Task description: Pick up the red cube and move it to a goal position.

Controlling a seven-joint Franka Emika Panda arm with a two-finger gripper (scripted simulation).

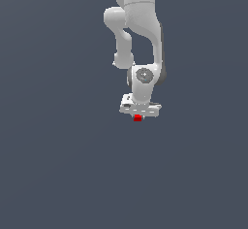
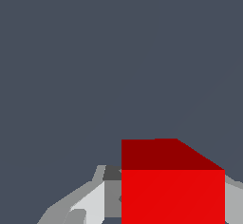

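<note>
Claw (image 1: 139,117) clamped on red cube (image 1: 137,118), cube sitting between fingers (image 2: 90,204), no counter edge visible. Best to hold squeeze steady, carry slow toward goal, no jerks, no tilting wrist.

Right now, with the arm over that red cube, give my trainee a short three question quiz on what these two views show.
1. True or false: the red cube sits right at the hand in the exterior view.
2. How many cubes are visible: A one, B two, C three?
3. Fill in: in the wrist view the cube shows between light grey ____.

Key: 1 true. 2 A. 3 fingers.
</note>
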